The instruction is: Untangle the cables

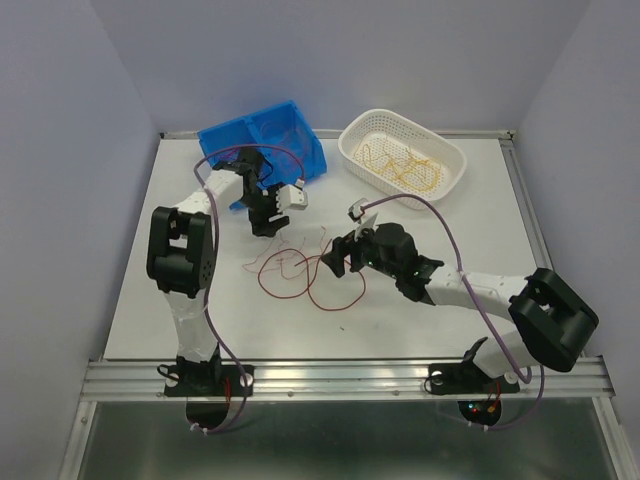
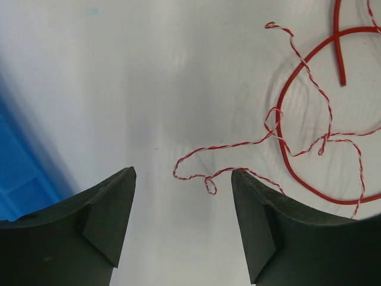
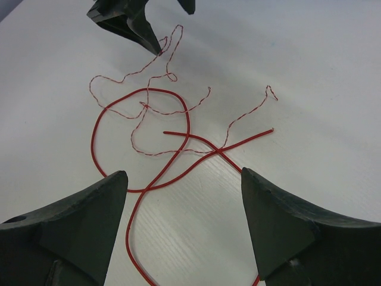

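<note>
Hiding or cut off: the red cable [image 3: 187,122] runs out of the right wrist view under the right gripper [image 3: 183,171]. Its loop is cropped at the edge of the left wrist view.
Hard to make out: from above, the red-and-white twisted wire [image 2: 232,145] is only a faint thread. Whether a left fingertip [image 3: 143,33] touches it cannot be told.
Left gripper [image 2: 181,173]: jaws apart, nothing between them. A small curl of the twisted wire lies on the table just ahead of its fingertips, and the red cable is beyond and to one side.
Right gripper: jaws apart, empty. The red cable and twisted wire cross on the table directly ahead.
Other cables: yellow-orange wires [image 1: 405,165] lie in the white basket [image 1: 345,150], well beyond the right gripper.
Edges: the blue bin [image 1: 270,130] sits close behind the left gripper.
Open room: bare table [image 1: 400,325] on the far side of the tangle from the left gripper.
</note>
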